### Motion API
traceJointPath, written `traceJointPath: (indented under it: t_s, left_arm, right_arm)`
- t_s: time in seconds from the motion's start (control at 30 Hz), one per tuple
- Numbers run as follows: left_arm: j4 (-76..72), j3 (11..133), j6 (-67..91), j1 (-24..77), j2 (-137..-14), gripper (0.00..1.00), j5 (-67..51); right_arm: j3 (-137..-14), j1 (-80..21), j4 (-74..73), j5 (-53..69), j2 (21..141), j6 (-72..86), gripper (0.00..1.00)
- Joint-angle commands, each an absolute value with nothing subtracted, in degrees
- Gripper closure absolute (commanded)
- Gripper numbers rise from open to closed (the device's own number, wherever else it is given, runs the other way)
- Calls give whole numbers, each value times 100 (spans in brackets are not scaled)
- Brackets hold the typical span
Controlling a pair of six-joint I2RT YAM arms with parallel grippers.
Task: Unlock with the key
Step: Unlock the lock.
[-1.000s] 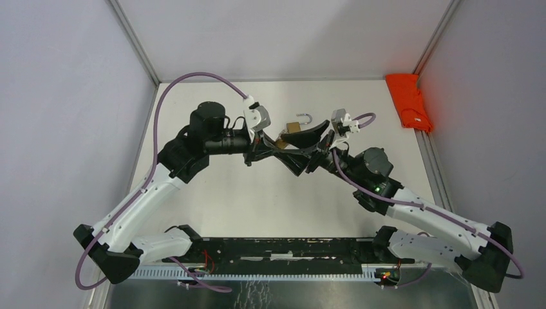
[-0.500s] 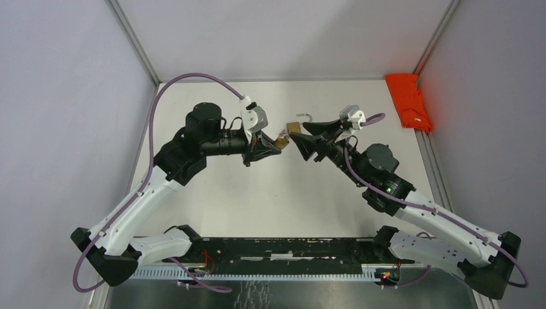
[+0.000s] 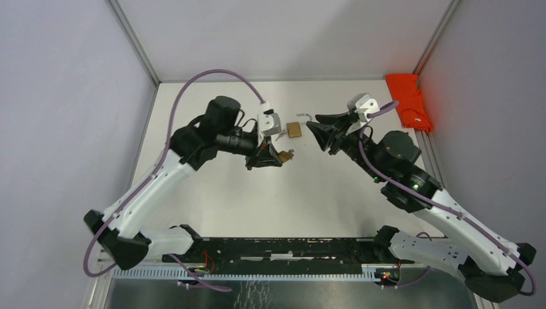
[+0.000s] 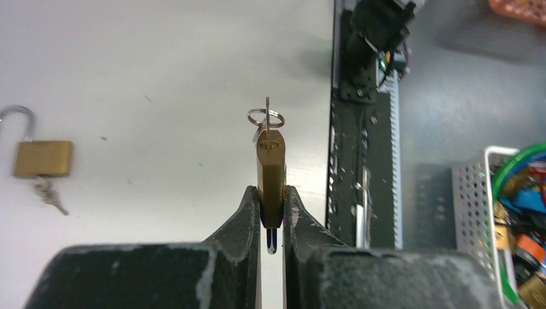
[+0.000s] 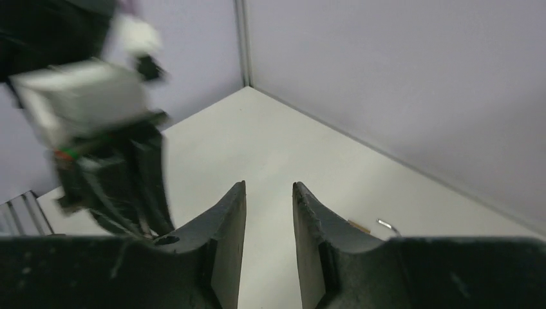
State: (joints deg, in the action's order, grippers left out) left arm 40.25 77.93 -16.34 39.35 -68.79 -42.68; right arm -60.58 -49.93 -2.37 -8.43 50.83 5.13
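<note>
Since the right gripper (image 5: 269,188) has drawn back rightward, jaws apart and empty, the padlock (image 4: 271,161) hangs over mid-table pinched in the left gripper (image 4: 271,193) alone, key (image 4: 266,117) at its end. Whether it unlocked is hidden (a second padlock (image 4: 42,158) lies open just beyond).

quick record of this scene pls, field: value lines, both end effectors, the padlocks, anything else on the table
left end effector: shut on held padlock
held padlock: brass, seen edge-on, key ring at its far end
right end effector: open, nothing between its fingers
second padlock: brass, lying flat on the table
shackle of second padlock: looks open
keys: at the second padlock's base
red cloth: at the table's far right edge
held padlock locked or not: cannot tell
</note>
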Motion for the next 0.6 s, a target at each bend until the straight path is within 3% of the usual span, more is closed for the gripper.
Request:
traceJointPath:
  t_s: [0.0,0.1,0.33,0.57]
  left_arm:
    - [5832,8641,-2718,3952,-7718,97,-4706]
    - [5992,8818,-2748,3946,-8103,98,-4579]
    - [6085,8702,-2893,3942,-7915,98,-4694]
    - [5999,8431,-2816,3947,-7432,98,-5045]
  right_arm:
    - [-6841,-4964,-1853,198,5127,51,62]
    - [-6602,-4966,-1884,1445,5199,162,64]
    - [-5678,-4941,-1592,2899,4945,103,63]
    - [-5473,-4746,-1224,3280,4907,51,64]
